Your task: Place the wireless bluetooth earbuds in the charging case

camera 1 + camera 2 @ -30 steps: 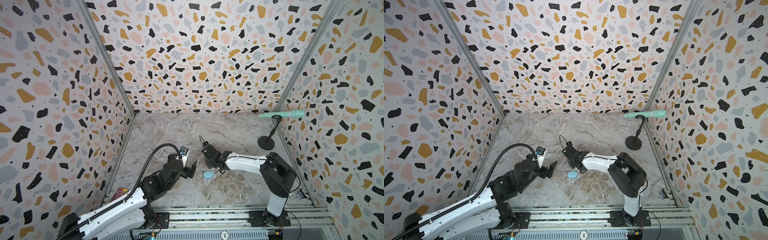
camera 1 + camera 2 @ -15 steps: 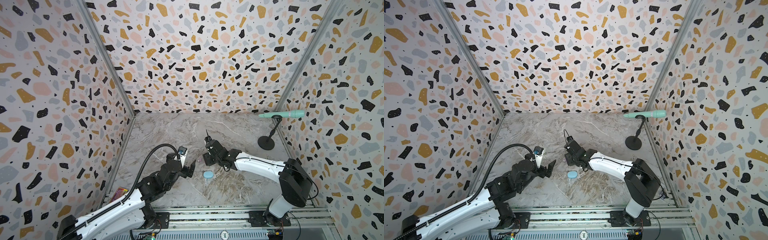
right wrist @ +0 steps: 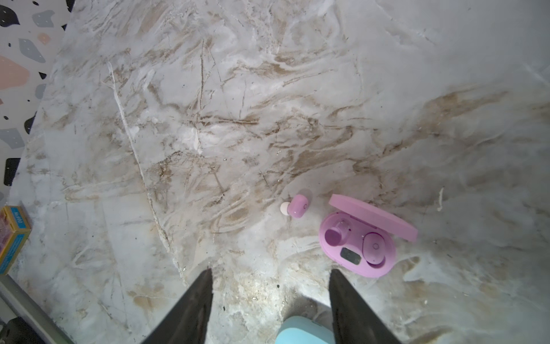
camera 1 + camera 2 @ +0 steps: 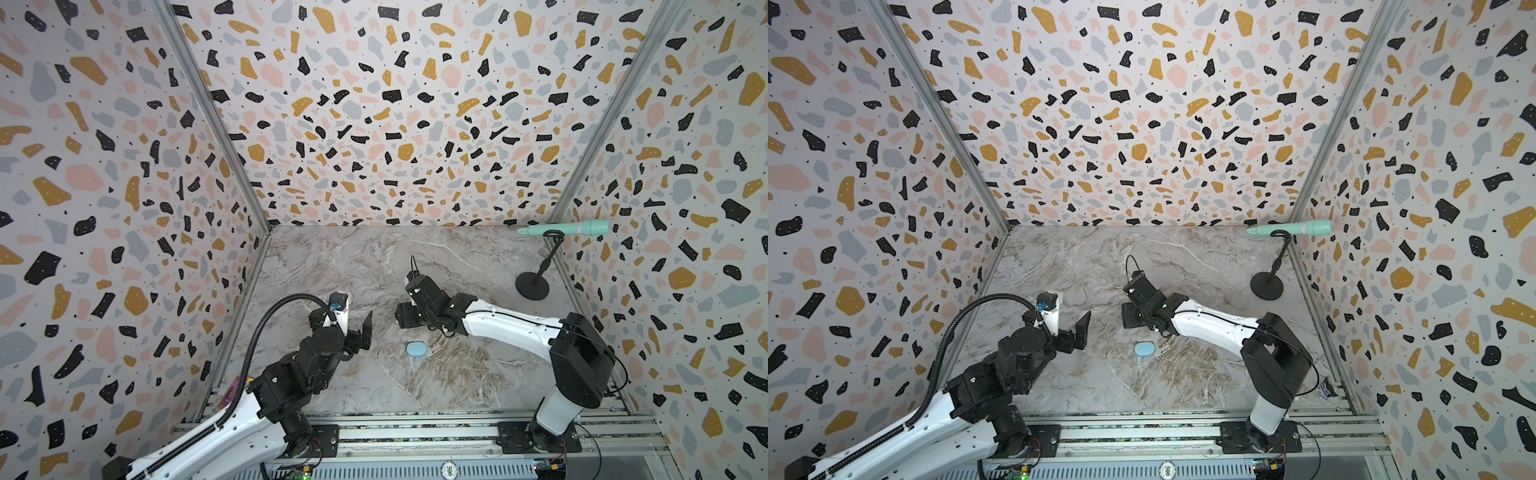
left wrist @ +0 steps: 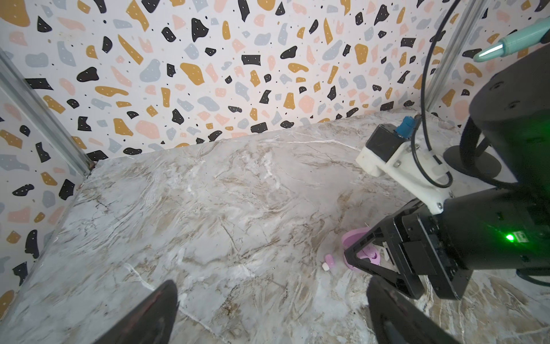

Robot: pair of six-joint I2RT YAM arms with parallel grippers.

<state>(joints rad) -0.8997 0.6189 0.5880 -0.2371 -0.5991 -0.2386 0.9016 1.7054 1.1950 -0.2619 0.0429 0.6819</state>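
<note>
In both top views the right gripper (image 4: 403, 318) has drawn back from the blue case (image 4: 416, 349) and moved a little toward the left edge of the worktop (image 4: 332, 257), and its arm is stretched out longer than before. The left gripper (image 5: 276, 318) has also shifted slightly toward that edge.

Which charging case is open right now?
The pink case: its lid is raised and one earbud sits inside. The blue case lies shut.
</note>
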